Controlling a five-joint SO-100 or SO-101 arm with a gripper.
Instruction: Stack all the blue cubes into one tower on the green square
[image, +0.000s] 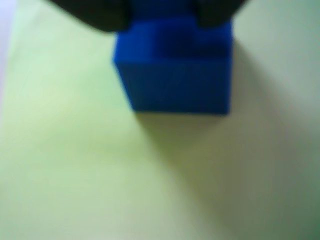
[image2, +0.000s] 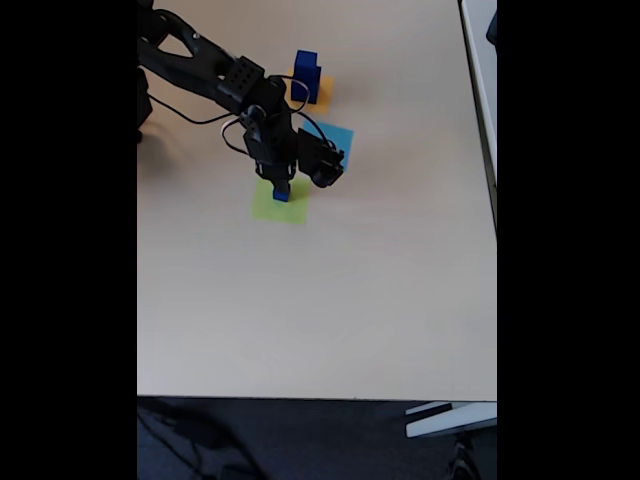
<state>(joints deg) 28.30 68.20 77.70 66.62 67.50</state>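
A blue cube (image: 175, 80) sits low over the lime green square (image: 75, 165), and its shadow falls to the right in the blurred wrist view. My gripper (image: 160, 20) has its dark fingers (image: 100, 15) pressed on either side of the cube's top, shut on it. In the fixed view the gripper (image2: 280, 186) holds this small blue cube (image2: 281, 194) at the upper middle of the green square (image2: 268, 208). A larger blue cube (image2: 307, 72) stands on an orange square (image2: 322, 97) further back.
A flat light-blue square (image2: 338, 134) lies just right of my arm (image2: 215, 75), partly covered by the wrist. The beige table (image2: 320, 300) stretches wide toward the near edge. A white strip runs along the table's right edge (image2: 478, 100).
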